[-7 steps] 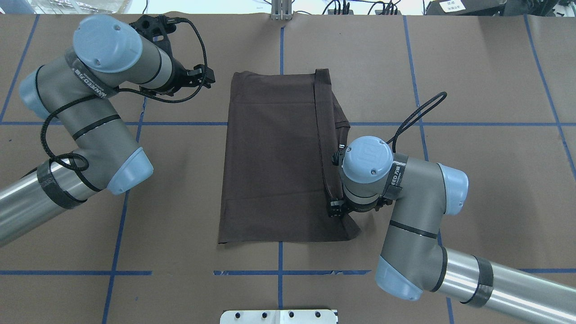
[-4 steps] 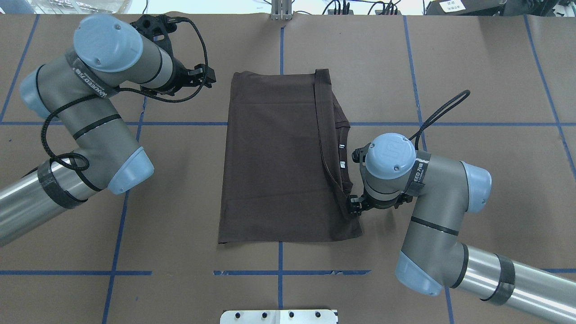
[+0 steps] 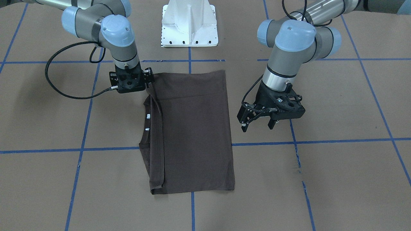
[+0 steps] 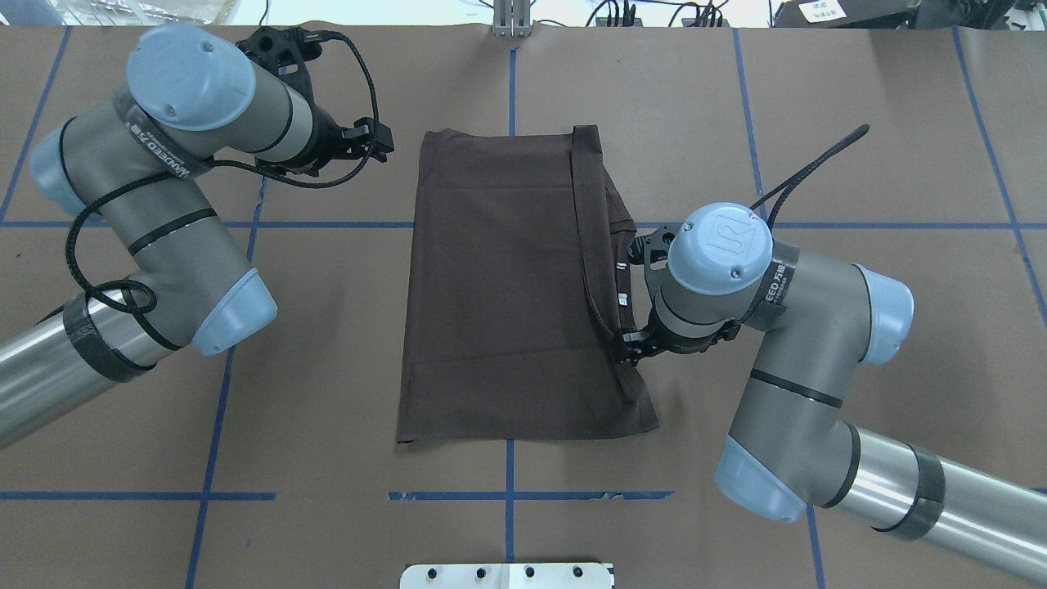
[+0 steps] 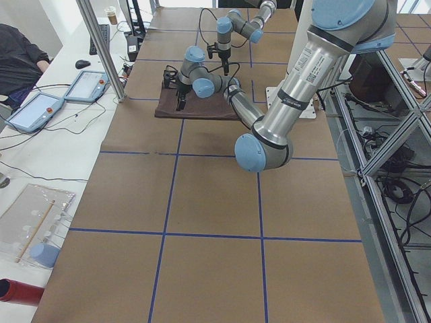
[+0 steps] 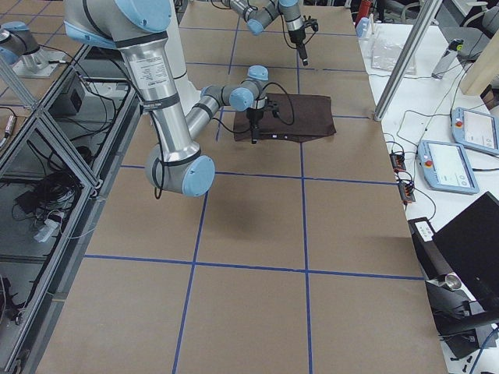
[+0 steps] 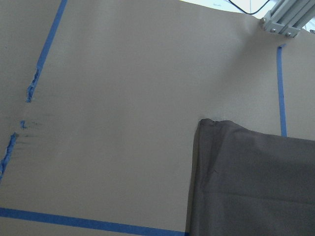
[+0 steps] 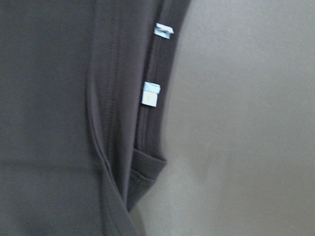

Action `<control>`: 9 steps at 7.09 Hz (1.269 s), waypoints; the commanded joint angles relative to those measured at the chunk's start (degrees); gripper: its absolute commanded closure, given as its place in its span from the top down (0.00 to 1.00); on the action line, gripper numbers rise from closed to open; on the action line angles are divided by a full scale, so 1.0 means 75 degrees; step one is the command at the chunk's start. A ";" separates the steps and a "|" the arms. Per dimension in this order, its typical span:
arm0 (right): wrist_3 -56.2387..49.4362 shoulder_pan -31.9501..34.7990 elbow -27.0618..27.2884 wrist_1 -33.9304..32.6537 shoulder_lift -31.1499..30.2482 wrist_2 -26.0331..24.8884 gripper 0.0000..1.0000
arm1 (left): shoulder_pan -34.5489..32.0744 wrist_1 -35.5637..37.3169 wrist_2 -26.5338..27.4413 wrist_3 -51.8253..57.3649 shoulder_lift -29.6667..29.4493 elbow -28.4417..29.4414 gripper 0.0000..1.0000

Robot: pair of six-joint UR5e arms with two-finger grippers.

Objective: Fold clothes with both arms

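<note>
The dark brown T-shirt (image 4: 507, 286) lies flat on the table, folded into a long rectangle, and also shows in the front view (image 3: 192, 128). Its folded layer and collar with two white tags (image 8: 150, 96) run along its right edge. My right gripper (image 4: 628, 348) hovers over that edge near the collar. Its fingers look apart and hold nothing. My left gripper (image 3: 257, 125) is open and empty. It hangs above bare table beside the shirt's far left corner (image 7: 206, 125). In the overhead view only its black body (image 4: 372, 143) shows.
The white pedestal base (image 3: 189, 29) stands at the near table edge. Blue tape lines (image 4: 509, 466) grid the brown table cover. A metal post (image 4: 511, 20) and cables sit at the far edge. A person and tablets (image 5: 40, 108) are beyond the table's far edge.
My right gripper moved right, off the folded layer, then toward the far side along the shirt's right edge. The shirt stayed as it lay. The left arm barely moved.
</note>
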 commanded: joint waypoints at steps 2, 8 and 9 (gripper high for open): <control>-0.0193 0.0024 -0.0445 0.1296 0.0309 -0.0446 0.99 | -0.0010 -0.0011 -0.0001 0.0013 0.0006 -0.0018 1.00; -0.0228 0.0001 -0.1492 0.2744 0.0356 -0.0516 0.29 | -0.0045 -0.0011 -0.0001 0.0013 0.0018 -0.0006 1.00; -0.0240 0.0013 -0.1539 0.2744 0.0426 -0.0516 0.24 | -0.0034 -0.0011 -0.0001 0.0013 0.0018 -0.0006 1.00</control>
